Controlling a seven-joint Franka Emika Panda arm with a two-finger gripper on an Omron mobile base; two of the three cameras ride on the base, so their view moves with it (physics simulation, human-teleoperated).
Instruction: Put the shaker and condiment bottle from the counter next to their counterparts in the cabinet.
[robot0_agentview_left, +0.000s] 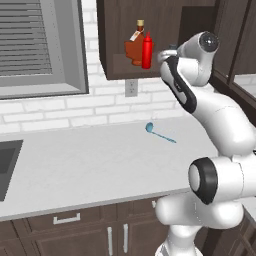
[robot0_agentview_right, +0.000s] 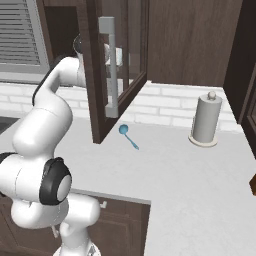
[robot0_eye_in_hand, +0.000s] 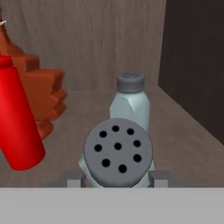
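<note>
In the hand view my gripper (robot0_eye_in_hand: 117, 178) is shut on the shaker (robot0_eye_in_hand: 118, 153), whose grey holed cap sits close to the camera. It is just above the shelf of the cabinet (robot0_agentview_left: 114, 35). Directly behind it stands its twin shaker (robot0_eye_in_hand: 129, 103), upright on the shelf. To the left stands the red condiment bottle (robot0_eye_in_hand: 17, 127) (robot0_agentview_left: 146, 50), right in front of the orange-brown maple-leaf bottle (robot0_eye_in_hand: 43, 98) (robot0_agentview_left: 133, 49). In the left base view the arm reaches up to the cabinet's right side. The counter (robot0_agentview_left: 100, 160) lies below.
The cabinet's dark door (robot0_agentview_right: 117, 65) stands open over the counter, beside the arm. A blue spoon (robot0_agentview_left: 159, 132) (robot0_agentview_right: 128, 136) lies on the counter. A paper towel roll (robot0_agentview_right: 206, 120) stands at the right, and a sink (robot0_agentview_left: 6, 167) is at the far left.
</note>
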